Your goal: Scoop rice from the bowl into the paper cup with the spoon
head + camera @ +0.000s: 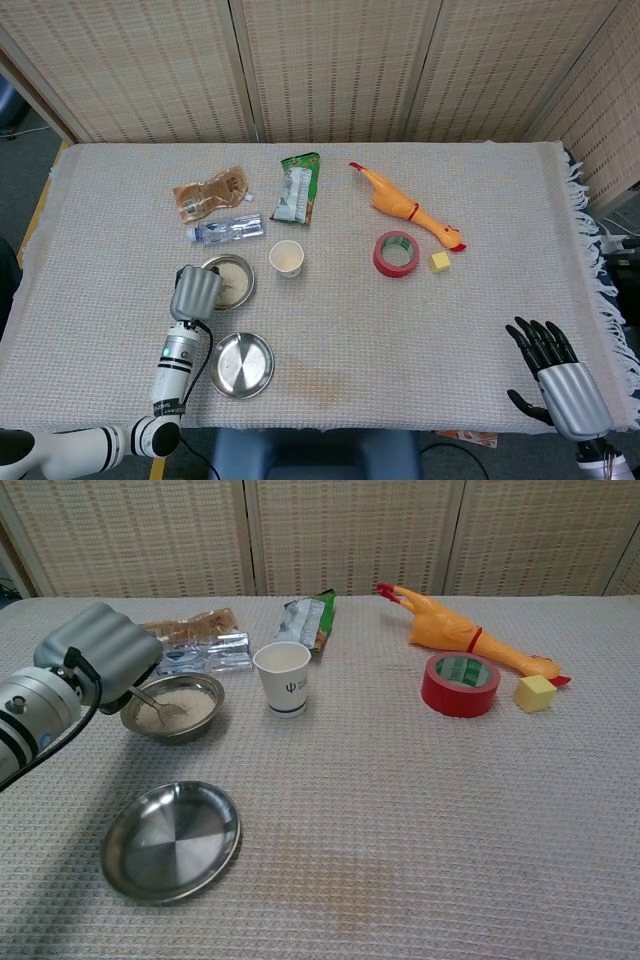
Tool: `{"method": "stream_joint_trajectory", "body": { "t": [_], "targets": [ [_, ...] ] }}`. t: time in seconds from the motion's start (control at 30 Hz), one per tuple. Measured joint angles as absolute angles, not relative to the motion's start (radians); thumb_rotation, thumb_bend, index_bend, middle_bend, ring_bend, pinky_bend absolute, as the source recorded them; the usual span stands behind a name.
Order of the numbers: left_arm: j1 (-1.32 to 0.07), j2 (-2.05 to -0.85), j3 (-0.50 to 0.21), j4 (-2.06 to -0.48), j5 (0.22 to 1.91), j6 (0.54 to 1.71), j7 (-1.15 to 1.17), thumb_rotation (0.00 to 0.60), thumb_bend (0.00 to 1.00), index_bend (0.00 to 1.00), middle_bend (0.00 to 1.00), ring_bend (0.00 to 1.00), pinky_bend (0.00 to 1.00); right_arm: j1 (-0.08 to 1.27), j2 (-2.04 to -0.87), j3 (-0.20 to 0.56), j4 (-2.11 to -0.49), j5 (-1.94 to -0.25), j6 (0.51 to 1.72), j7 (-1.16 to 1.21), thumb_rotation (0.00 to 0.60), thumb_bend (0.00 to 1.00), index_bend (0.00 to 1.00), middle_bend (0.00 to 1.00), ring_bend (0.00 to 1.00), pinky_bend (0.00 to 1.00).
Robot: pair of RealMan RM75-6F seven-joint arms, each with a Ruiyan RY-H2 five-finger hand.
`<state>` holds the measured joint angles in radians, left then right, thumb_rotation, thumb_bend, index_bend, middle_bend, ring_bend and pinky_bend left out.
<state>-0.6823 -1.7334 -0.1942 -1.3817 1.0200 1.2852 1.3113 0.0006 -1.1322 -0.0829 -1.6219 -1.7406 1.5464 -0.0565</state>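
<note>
A steel bowl (200, 727) of rice (190, 705) stands at the table's front left, with its rim (251, 283) also showing in the head view. The white paper cup (282, 678) stands upright just right of it, the same cup (287, 258) seen from above. My left hand (95, 655) hovers at the bowl's left rim and holds a metal spoon (158, 706), whose tip lies in the rice. From the head view the left hand (195, 292) covers the bowl's left edge. My right hand (555, 375) hangs at the front right table edge, fingers apart, holding nothing.
An empty steel plate (172, 838) lies in front of the bowl. Behind the bowl are a water bottle (225, 230), a brown pouch (210, 193) and a green packet (297, 188). A red tape roll (459, 683), yellow cube (534, 692) and rubber chicken (450, 630) sit to the right.
</note>
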Motion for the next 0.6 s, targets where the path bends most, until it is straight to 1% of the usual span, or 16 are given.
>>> {"method": "stream_joint_trajectory", "body": {
  "t": [0.17,0.33,0.6],
  "targets": [
    [-0.685,-1.69,-0.214,-1.439,0.979,1.269,1.283,0.6,0.4,0.62,1.0,1.0,1.0,0.0,-1.132,-0.083,-1.623,-1.738,1.545,-0.058,0.6,0.12,0.0,0.0,0.0,0.0],
    [-0.69,-1.641,-0.231,-1.483,0.945,1.254,1.246,0.6,0.4,0.64,1.0,1.0,1.0,0.002,-1.132,-0.083,-1.625,-1.735,1.538,-0.062,0.6,0.12,0.0,0.0,0.0,0.0],
    [-0.703,-1.57,-0.256,-1.531,0.853,1.197,1.176,0.6,0.4,0.66,1.0,1.0,1.0,0.003,-1.132,-0.083,-1.627,-1.732,1.534,-0.066,0.6,0.12,0.0,0.0,0.0,0.0]
  ]
}}
